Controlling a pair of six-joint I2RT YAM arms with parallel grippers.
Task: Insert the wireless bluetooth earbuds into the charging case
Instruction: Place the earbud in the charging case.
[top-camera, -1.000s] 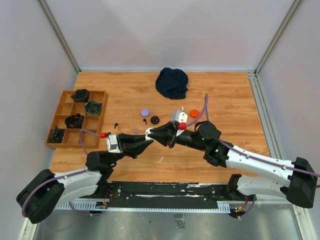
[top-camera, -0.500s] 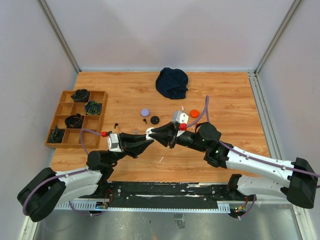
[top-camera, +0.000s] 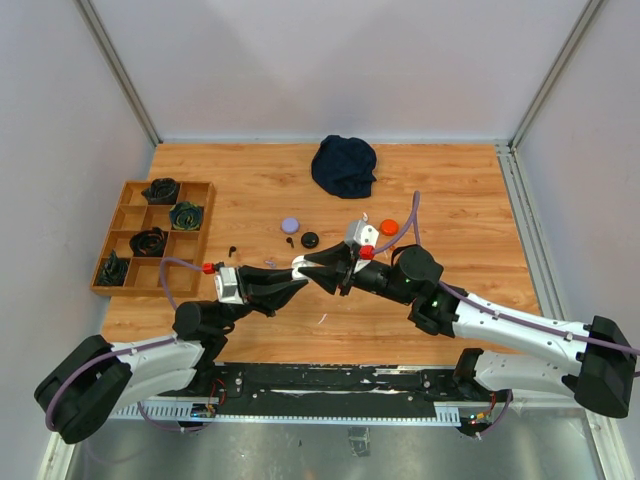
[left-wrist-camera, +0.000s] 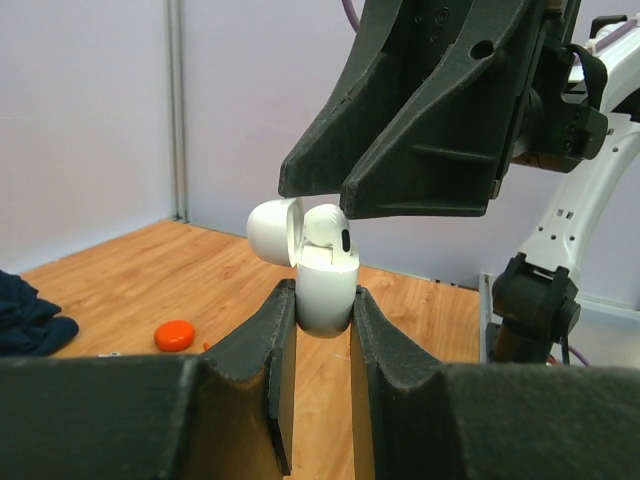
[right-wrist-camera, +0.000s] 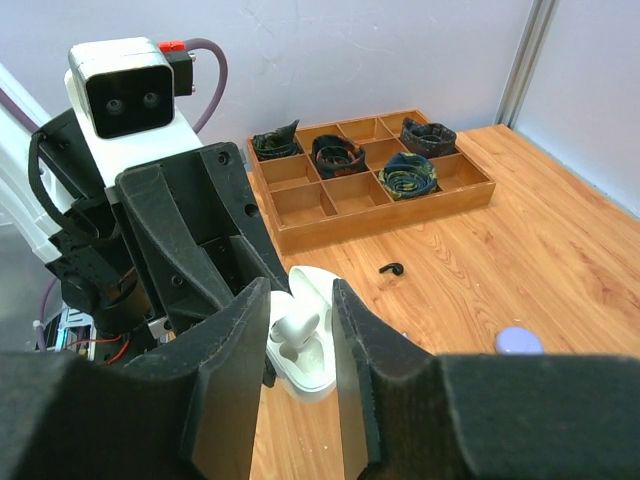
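The left arm's fingers (left-wrist-camera: 275, 340) are clamped on the lower body of the small white plastic charging case (left-wrist-camera: 325, 290). They hold it upright above the wooden tabletop (top-camera: 450, 200), just toward 6 o'clock of its centre. Gripping low leaves the mouth of the case free, and the hinged white lid (left-wrist-camera: 272, 230) is swung back toward 9 o'clock in the left wrist view, so nothing blocks entry from above.

A white glossy earbud (left-wrist-camera: 328, 228) sits in the open mouth, its rounded head poking above the rim, so it looks only partly seated.

The right arm's fingers (right-wrist-camera: 235, 340) come in from 3 o'clock, straight over the case. They stand slightly apart on either side of the bud, with a gap showing, so they are not pinching it. Meeting mid-air makes sense, since one arm steadies the socket while the other places the bud.

More pieces lie on the tabletop. A tiny black earbud (right-wrist-camera: 392, 268) is toward 10 o'clock of the held case in the overhead view. At 12 o'clock are a purple round case (top-camera: 290, 224) and a black round case (top-camera: 310, 239), and an orange round case (top-camera: 388, 226) lies at 2 o'clock.

The compartmented wooden tray (top-camera: 120, 210) sits at 9 o'clock and the dark blue crumpled cloth (top-camera: 344, 165) at 12 o'clock by the far edge, both well apart from the work.
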